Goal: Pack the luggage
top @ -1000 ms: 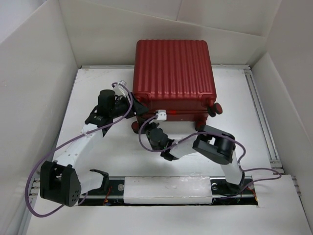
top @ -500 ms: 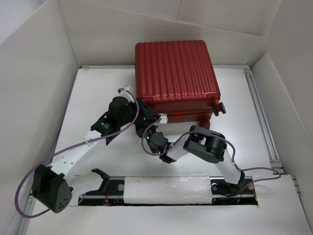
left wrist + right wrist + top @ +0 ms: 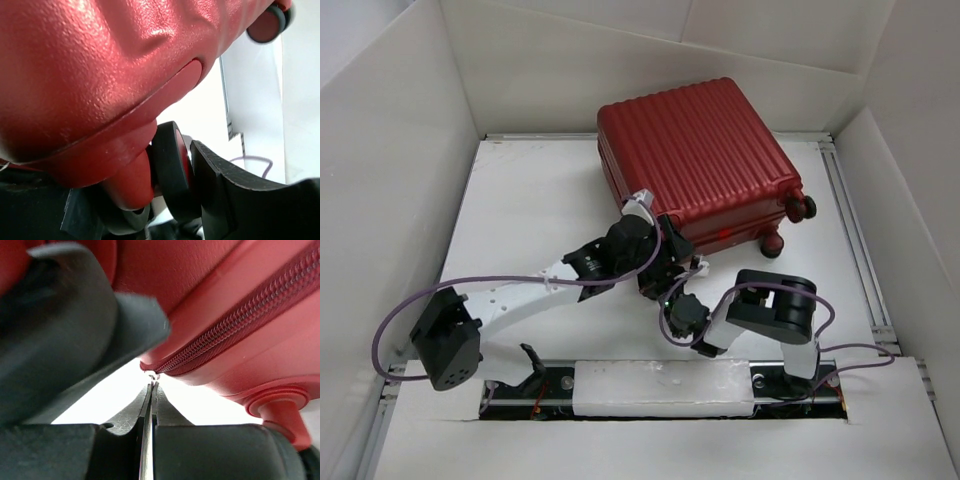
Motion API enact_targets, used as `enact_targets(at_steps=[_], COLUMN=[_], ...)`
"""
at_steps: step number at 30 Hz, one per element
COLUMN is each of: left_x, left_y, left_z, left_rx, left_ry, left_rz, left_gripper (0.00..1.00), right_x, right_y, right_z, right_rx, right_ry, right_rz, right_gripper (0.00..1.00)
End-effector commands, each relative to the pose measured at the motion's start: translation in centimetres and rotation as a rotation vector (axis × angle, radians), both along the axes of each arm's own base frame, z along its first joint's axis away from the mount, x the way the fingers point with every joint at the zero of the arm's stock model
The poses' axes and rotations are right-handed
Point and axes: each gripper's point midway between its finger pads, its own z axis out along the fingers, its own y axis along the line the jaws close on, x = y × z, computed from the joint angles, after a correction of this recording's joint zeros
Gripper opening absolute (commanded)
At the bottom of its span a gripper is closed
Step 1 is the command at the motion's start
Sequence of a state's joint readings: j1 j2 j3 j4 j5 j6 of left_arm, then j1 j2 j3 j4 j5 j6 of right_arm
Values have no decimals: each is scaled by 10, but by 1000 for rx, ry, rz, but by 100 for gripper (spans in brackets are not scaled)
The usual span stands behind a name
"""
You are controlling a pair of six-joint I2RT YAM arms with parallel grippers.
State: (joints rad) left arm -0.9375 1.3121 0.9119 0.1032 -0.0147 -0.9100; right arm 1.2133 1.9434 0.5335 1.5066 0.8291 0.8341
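The luggage (image 3: pixel 695 150) is a dark red ribbed suitcase, closed and lying flat at the back middle of the table, turned at an angle. Two small wheels (image 3: pixel 807 208) show at its right corner. My left gripper (image 3: pixel 655 252) is at its near corner. In the left wrist view the gripper (image 3: pixel 150 190) is closed around a dark caster wheel (image 3: pixel 172 170) under the red shell (image 3: pixel 90 65). My right gripper (image 3: pixel 682 278) sits just below that corner. In the right wrist view it (image 3: pixel 152 386) is pinched on a small metal zipper pull (image 3: pixel 151 375) at the end of the zipper (image 3: pixel 240 325).
White walls enclose the table on three sides. A metal rail (image 3: pixel 855 230) runs along the right edge. Purple cables (image 3: pixel 400 320) loop off both arms. The arm bases stand on a padded bar (image 3: pixel 660 385) at the near edge.
The suitcase has turned, its right end swinging away from the arms. My left gripper has moved right to the near corner. My right gripper has moved right and nearer with the zipper.
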Motion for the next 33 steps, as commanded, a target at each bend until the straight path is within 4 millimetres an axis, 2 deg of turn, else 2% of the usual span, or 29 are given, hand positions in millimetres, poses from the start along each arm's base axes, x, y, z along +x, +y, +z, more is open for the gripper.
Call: enact_targets(at_steps=[1, 3, 4, 6, 7, 8, 9, 10, 12, 13, 14, 16, 17, 20, 21, 23, 26, 27, 28, 31, 32, 33], left_x=[-113, -121, -122, -123, -126, -127, -127, -125, -123, -121, -122, -124, -126, -129, -133, -137, -137, -137, -137, -141, -141, -136], left_y=[-88, -94, -92, -99, -99, -100, -102, -100, -98, -98, -100, -100, -96, -93, -88, -84, -85, -84, -84, -86, -86, -80], left_z=[182, 191, 195, 189, 197, 196, 192, 193, 193, 198, 191, 196, 207, 217, 224, 231, 248, 255, 259, 268, 268, 272], left_rx=[-588, -659, -689, -719, -763, -786, -796, -814, -815, -825, -794, -802, -851, -905, -947, -978, -988, -995, -998, -1024, -1024, -1013], left_ry=[-282, -278, -279, -255, -262, -239, -241, -239, -240, -246, -238, -244, -249, -243, -261, -269, -297, -318, -320, -321, -321, -326], left_rz=[-510, -506, -506, -505, -506, -505, -492, -476, -461, -451, -460, -472, -475, -490, -504, -522, -523, -523, -523, -551, -551, -545], left_gripper=[0, 0, 0, 0, 0, 0, 0, 0, 0, 0, 0, 0, 0, 0, 0, 0, 0, 0, 0, 0, 0, 10], right_x=[-52, -51, -51, -49, -47, -47, -47, -40, -39, -38, -38, -37, -42, -58, -69, -71, -61, -62, -58, -50, -51, -51], right_y=[57, 67, 72, 79, 84, 90, 94, 94, 97, 97, 97, 93, 97, 111, 118, 117, 96, 95, 90, 83, 81, 78], right_z=[52, 71, 73, 76, 88, 83, 87, 90, 103, 102, 102, 95, 96, 114, 118, 124, 100, 104, 96, 93, 87, 82], right_rx=[265, 314, 321, 336, 368, 363, 358, 354, 398, 386, 386, 386, 382, 323, 322, 324, 299, 318, 310, 341, 339, 336], right_ry=[-122, -151, -157, -165, -181, -182, -194, -202, -225, -232, -232, -210, -219, -333, -363, -379, -290, -287, -260, -218, -198, -184], right_rz=[327, 341, 350, 350, 349, 358, 366, 344, 342, 339, 339, 329, 363, 453, 523, 528, 469, 471, 443, 397, 402, 395], right_gripper=[0, 0, 0, 0, 0, 0, 0, 0, 0, 0, 0, 0, 0, 0, 0, 0, 0, 0, 0, 0, 21, 31])
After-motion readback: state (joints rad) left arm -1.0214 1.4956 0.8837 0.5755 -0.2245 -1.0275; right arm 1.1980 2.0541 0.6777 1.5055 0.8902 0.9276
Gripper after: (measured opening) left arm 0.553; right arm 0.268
